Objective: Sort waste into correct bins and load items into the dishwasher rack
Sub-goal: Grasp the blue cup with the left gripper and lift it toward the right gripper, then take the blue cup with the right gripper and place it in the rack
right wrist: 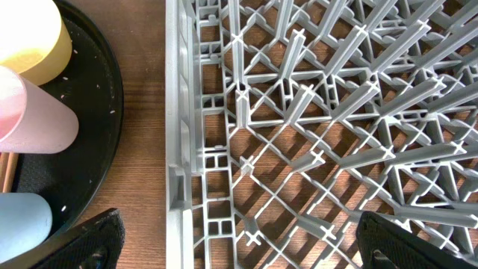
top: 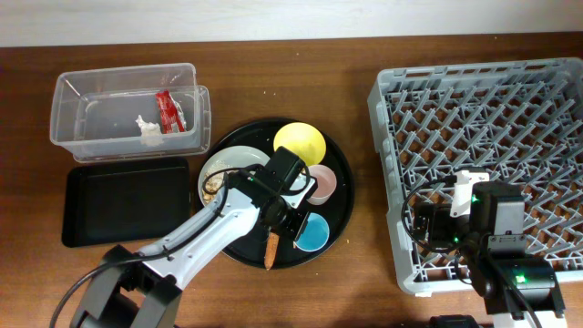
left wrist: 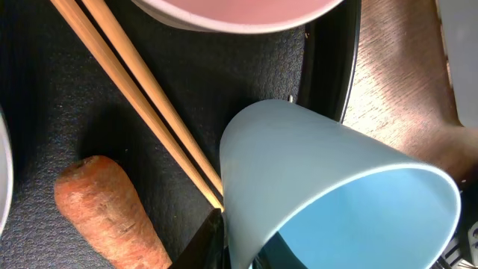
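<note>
Left jaws stand at the wall of the small blue cup, with one dark finger outside it near the rim. Whether they press on that wall you cannot tell. Right jaws are spread wide and empty above the left edge of the dishwasher rack.

Location: the cup sits at the right front of the round black tray, mouth up in the overhead view.

Handling, as judged: light, rigid and smooth-walled, so likely to slip or tip if pinched low. Take it across the rim, one jaw inside and one outside.

Adjacent: the chopsticks run up to the cup's edge, touching or nearly so. The carrot lies just beside them. The pink cup is near but apart. Expect the sticks to shift when you lift.

Not verified: the second finger is cut off at the frame's lower edge. The left arm covers part of the white plate, so any scraps there are hard to make out.
</note>
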Motion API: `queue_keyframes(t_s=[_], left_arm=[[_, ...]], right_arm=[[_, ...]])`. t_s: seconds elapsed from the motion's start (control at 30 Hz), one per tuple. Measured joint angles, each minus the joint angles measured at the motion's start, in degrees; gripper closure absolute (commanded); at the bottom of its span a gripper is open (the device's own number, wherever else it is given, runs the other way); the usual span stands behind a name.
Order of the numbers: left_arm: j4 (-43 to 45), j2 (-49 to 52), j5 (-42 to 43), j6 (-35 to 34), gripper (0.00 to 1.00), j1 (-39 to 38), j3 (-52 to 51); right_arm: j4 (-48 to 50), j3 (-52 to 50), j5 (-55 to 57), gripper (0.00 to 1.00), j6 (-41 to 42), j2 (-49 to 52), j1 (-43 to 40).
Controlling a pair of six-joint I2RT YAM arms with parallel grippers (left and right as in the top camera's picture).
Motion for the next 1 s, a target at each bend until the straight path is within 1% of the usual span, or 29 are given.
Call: queue_keyframes(t_s=[0.1,0.17,0.2,0.27,0.3,0.33,0.37,0.4,0.43,0.47,0.5,0.53,0.57,0.6,0.7,0.77,0.83,1.0], left_arm=[[-0.9,0.0,-0.4,0.0,1.0,0.0,0.0],[-5.6,-1.6,-0.6,0.0,1.0,0.1,1.7],[-9.8,-3.5,-0.4,0.0,1.0,1.1,4.2],[-12.0,-9.7,0.2,0.2,1.0,5.6,9.0],[-10.3,-12.9,2.8,0.9,1.0,9.0,10.5],[-8.2,-14.5,5.2,1.6,1.0,11.9,11.1],[-3.8,-14.4,10.1,2.1,1.0,15.0,11.2],[-0.5,-12.9,16.2,2.6,1.0,18.2,11.2],[2.0,-11.3,21.4,3.5,1.0,19.6,11.2],[4.6,-9.2,26.8,4.0,1.0,20.4,11.2],[6.5,-6.3,34.2,4.7,1.0,20.8,11.2],[8.2,-4.6,39.3,5.0,1.0,20.8,11.2],[9.2,-4.0,41.9,5.1,1.0,20.8,11.1],[11.6,-2.9,50.0,5.2,1.0,20.8,11.1],[12.3,-2.8,56.7,5.2,1.0,21.1,11.1],[12.5,-2.8,58.1,5.2,1.0,20.7,11.1],[12.5,-2.8,59.0,5.2,1.0,19.8,11.1],[13.5,-2.7,59.2,4.6,1.0,19.3,11.1]], right_arm=[[0.0,0.0,0.0,0.02,0.0,0.0,0.0],[0.0,0.0,0.0,0.02,0.0,0.0,0.0],[0.7,0.0,0.0,0.02,0.0,0.0,0.0],[4.1,0.0,-0.3,0.01,0.0,0.0,0.0],[6.4,0.0,-1.8,0.02,0.0,0.0,0.0],[9.4,0.0,-6.0,0.02,0.0,0.6,-0.1],[11.7,0.0,-10.0,0.02,0.0,1.6,-0.2],[15.3,0.0,-18.0,0.02,0.0,3.9,-0.2],[16.8,0.0,-22.1,0.02,0.0,5.2,-0.2],[20.2,0.0,-28.2,0.02,0.0,7.0,-0.2],[23.5,0.0,-34.5,0.02,-0.1,8.9,-0.2],[25.4,0.0,-38.4,0.02,-0.2,10.3,-0.2],[28.5,0.0,-43.6,0.02,-0.9,11.7,-0.2],[29.8,0.0,-48.8,0.02,-1.7,13.4,-0.2],[37.0,0.0,-62.0,0.02,-2.2,17.4,-0.2],[42.5,0.0,-68.7,0.02,-2.4,19.0,-0.2],[44.9,0.0,-75.7,0.01,-2.4,20.0,-0.2],[47.7,0.0,-82.2,0.01,-2.6,20.0,-0.2]])
